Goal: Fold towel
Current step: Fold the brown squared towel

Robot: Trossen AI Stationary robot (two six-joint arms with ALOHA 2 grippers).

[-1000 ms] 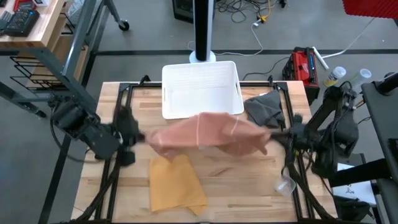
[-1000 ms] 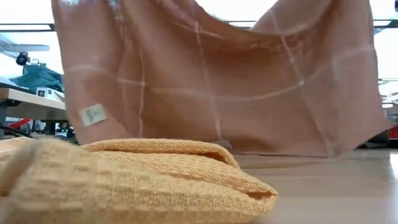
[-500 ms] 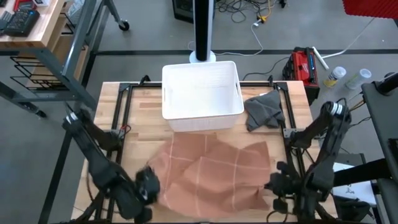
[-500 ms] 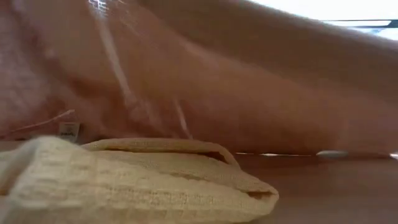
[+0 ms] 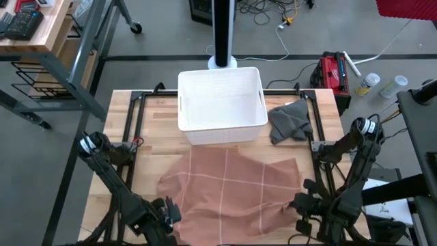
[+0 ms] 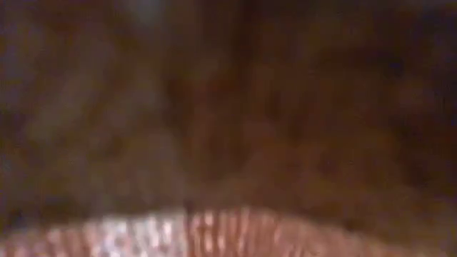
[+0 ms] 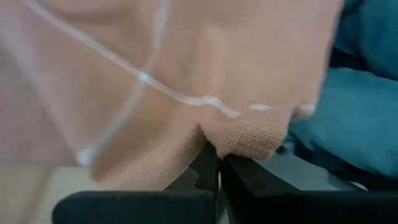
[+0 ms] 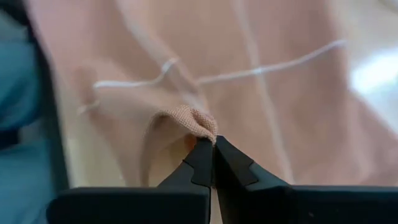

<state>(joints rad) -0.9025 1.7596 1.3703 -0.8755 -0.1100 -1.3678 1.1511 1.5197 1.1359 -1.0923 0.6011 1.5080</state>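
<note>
A pink towel with pale grid lines (image 5: pixel 232 184) lies spread over the middle of the wooden table, its far edge just short of the white basket. My left gripper (image 5: pixel 169 213) is at the towel's near left corner and my right gripper (image 5: pixel 295 203) at its near right corner, both close to the table's near edge and both shut on the cloth. In the low view, cloth (image 6: pixel 228 143) fills the whole picture. My left gripper pinches the towel's near left corner (image 7: pixel 249 140) between its two fingers, the cloth bunched in a small fold at their free ends; the rest spreads away onto the table. My right gripper pinches the towel's near right corner (image 8: pixel 196 121) between its fingertips (image 8: pixel 202 155), a small puckered fold of cloth; the towel runs from there flat over the table.
A white basket (image 5: pixel 222 102) stands at the far middle of the table. A crumpled grey cloth (image 5: pixel 290 121) lies to its right. Black frame rails (image 5: pixel 133 130) run along the table's left and right sides.
Both grippers have gone down and toward the table's near edge, still shut on the towel's corners. The towel, which hung stretched in the air between them, now lies spread on the table and covers the folded yellow cloth that showed before.
</note>
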